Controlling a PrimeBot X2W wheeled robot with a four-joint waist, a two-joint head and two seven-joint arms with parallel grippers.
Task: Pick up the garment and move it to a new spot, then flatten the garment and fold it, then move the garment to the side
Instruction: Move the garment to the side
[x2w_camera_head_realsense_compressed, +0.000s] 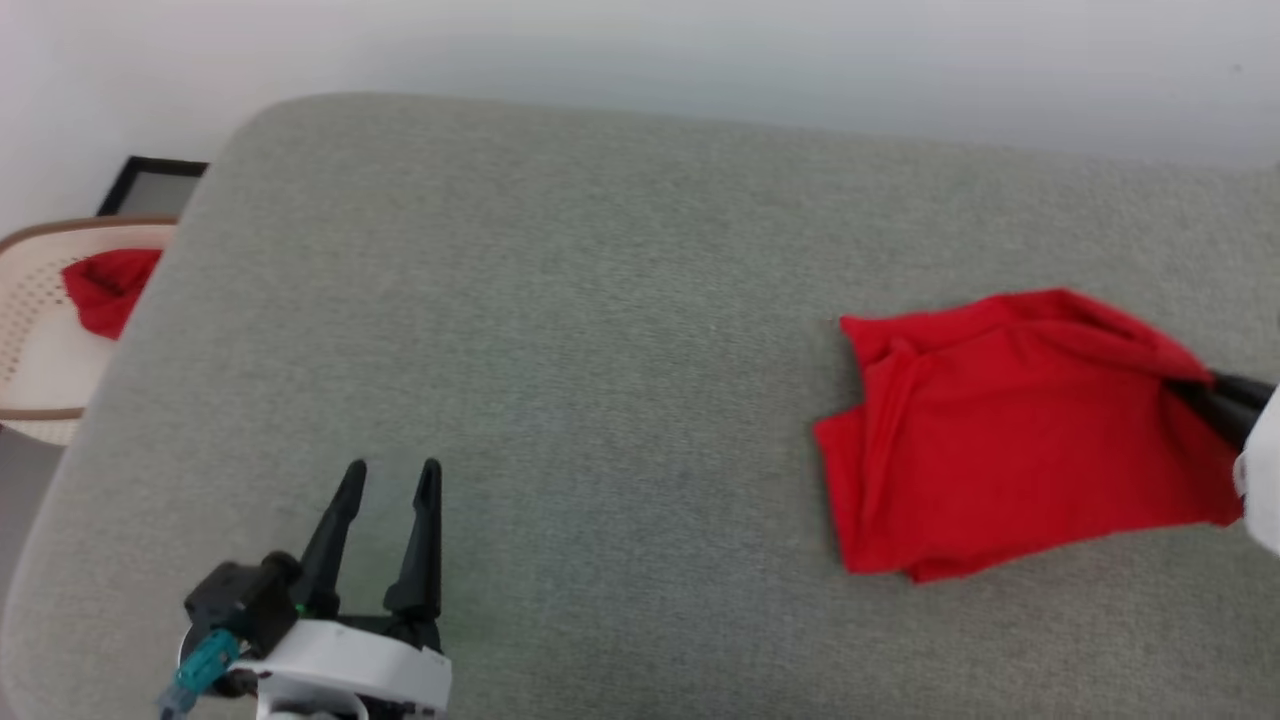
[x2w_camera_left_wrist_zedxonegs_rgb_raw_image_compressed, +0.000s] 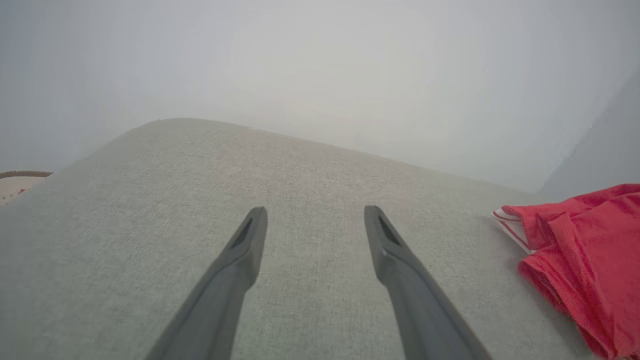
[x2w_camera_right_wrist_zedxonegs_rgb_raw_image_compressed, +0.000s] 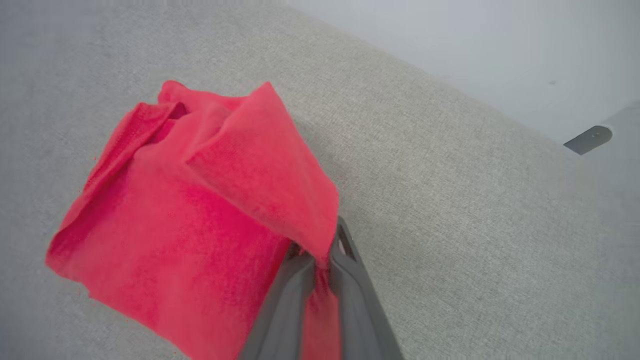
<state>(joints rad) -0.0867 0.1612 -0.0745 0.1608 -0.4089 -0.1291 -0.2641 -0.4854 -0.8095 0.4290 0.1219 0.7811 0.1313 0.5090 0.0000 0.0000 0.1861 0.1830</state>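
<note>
Folded red garment (x2w_camera_head_realsense_compressed: 1010, 430) lay on grey table top, one edge pinched by clenched right gripper (x2w_camera_right_wrist_zedxonegs_rgb_raw_image_compressed: 321, 252); left gripper (x2w_camera_head_realsense_compressed: 393, 472) well apart, jaws spread, empty.

There is one red garment (x2w_camera_head_realsense_compressed: 1010, 430) on one grey table top. One other red cloth (x2w_camera_head_realsense_compressed: 108, 285) sits in one cream basket (x2w_camera_head_realsense_compressed: 40, 360), with one dark frame (x2w_camera_head_realsense_compressed: 150, 185) near it. There are two grippers, the left gripper (x2w_camera_head_realsense_compressed: 393, 468) and the right gripper (x2w_camera_right_wrist_zedxonegs_rgb_raw_image_compressed: 320, 247), each with two dark fingers, four fingers in all. There is one small grey bracket (x2w_camera_right_wrist_zedxonegs_rgb_raw_image_compressed: 582, 139).
</note>
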